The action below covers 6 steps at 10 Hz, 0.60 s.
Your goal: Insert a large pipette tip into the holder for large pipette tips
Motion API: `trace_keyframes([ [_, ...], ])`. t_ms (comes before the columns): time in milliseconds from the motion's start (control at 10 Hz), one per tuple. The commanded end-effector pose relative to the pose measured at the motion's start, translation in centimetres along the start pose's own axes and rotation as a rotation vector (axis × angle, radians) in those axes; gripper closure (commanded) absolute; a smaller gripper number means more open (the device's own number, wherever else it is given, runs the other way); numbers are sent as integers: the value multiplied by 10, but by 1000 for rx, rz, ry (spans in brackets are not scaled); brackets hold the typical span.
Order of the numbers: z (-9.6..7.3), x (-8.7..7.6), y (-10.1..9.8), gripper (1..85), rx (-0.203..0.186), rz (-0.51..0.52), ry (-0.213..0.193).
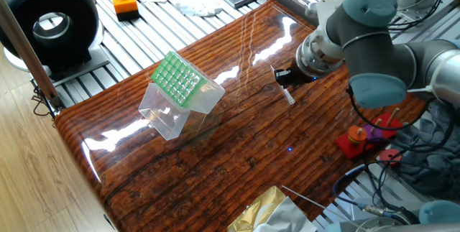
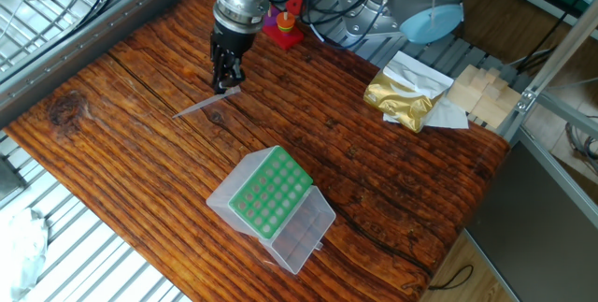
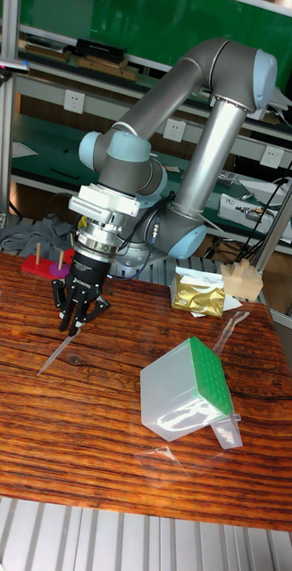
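The large pipette tip is a slim translucent white tube that slants down to the wooden table, with its thin end at the surface. My gripper is shut on its wide end, seen also in the tall view as the gripper above the tip. From the opposite side, the tip's wide end shows below the gripper. The holder for large pipette tips stands tilted some way off, green grid up, with its clear lid open; it is also at holder and holder.
A gold foil bag and pale wooden blocks lie at the table's edge. A red and purple stand sits near the arm's base. An orange button box and a black round device stand off the table.
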State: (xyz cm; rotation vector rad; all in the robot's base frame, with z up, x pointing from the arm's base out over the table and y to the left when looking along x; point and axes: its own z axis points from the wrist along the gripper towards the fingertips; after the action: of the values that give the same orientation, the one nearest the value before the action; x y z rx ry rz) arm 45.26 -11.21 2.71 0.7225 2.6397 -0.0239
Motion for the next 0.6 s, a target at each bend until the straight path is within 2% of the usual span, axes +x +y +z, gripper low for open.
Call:
trace_keyframes([
  [0, -2, 6, 3, 580, -11, 6, -7],
  [500, 8, 11, 11, 567, -8, 11, -15],
])
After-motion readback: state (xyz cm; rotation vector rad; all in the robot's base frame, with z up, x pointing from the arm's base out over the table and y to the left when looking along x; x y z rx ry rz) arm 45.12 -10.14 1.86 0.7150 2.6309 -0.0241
